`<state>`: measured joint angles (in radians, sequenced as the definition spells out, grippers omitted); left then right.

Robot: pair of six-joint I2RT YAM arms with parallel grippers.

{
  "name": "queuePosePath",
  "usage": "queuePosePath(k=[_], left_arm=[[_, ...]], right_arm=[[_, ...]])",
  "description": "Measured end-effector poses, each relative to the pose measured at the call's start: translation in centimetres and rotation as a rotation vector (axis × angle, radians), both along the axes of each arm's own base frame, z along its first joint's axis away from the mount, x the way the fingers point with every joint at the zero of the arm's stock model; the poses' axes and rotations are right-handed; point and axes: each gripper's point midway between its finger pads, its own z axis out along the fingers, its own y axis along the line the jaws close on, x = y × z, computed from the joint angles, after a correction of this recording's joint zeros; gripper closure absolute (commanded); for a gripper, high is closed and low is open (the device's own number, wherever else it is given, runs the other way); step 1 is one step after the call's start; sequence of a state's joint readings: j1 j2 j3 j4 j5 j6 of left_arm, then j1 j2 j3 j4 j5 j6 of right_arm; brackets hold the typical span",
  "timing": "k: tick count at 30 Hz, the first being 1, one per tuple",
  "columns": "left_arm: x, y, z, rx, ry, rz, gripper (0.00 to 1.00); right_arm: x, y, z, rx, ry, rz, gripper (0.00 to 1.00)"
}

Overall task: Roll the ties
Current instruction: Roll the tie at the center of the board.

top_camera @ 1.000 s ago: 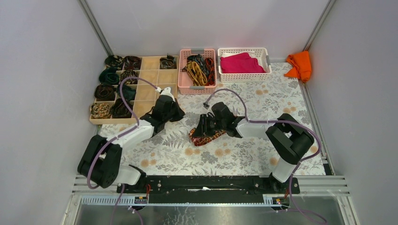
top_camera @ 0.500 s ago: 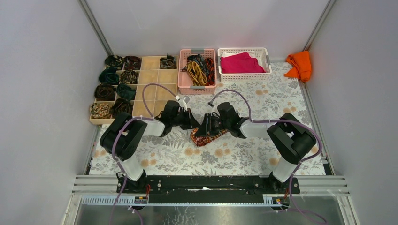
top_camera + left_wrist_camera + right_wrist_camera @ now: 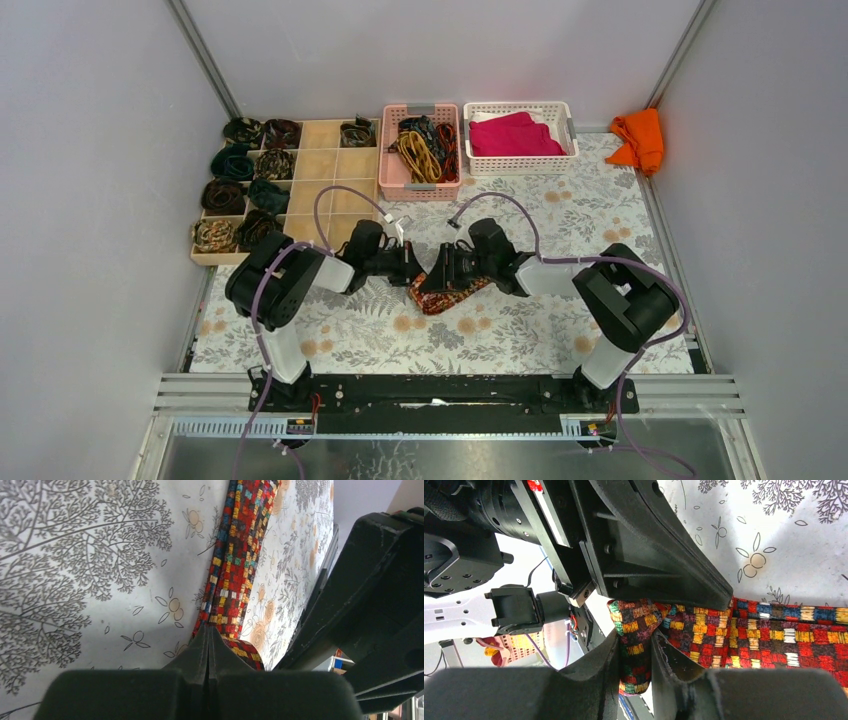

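A red-orange-and-dark patterned tie [image 3: 456, 294] lies folded on the floral table mat at the centre. My right gripper [image 3: 432, 280] is shut on a fold of it; in the right wrist view the fabric [image 3: 774, 630] runs right and a fold sits pinched between the gripper's fingers [image 3: 634, 644]. My left gripper [image 3: 408, 268] is shut, its tips against the tie's left end. In the left wrist view the gripper [image 3: 208, 632] shows no cloth between its fingers, and the tie [image 3: 239, 555] stretches away from the tips. The left gripper's black body [image 3: 649, 545] fills the upper left and middle of the right wrist view.
A wooden compartment tray [image 3: 340, 165] at the back left holds several rolled ties [image 3: 232, 162]. A pink basket [image 3: 392, 185] holds loose ties [image 3: 420, 150]. A white basket [image 3: 518, 107] holds a magenta cloth [image 3: 510, 135]. An orange cloth [image 3: 640, 138] lies in the back right corner.
My left arm has swung from beside the wooden tray to the centre and brought its gripper up against the tie. The right gripper has shifted slightly, still holding the tie.
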<state>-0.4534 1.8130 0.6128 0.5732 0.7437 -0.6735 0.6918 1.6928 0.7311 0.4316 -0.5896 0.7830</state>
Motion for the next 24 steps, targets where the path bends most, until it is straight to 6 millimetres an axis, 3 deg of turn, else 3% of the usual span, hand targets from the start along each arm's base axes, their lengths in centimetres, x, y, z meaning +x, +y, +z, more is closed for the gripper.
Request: queuePosePath(k=[13,24], left_arm=[[-0.2,-1.7,0.9,-0.085,0.020,-0.116,1.00],[-0.7,-3.5,0.9,-0.063,-0.002,-0.206,1.00]], right_arm=[[0.5,-2.0,0.5,-0.034,-0.045,-0.060,0.81],[0.7,-4.8,-1.5,-0.083,-0.035,-0.134,0.82]])
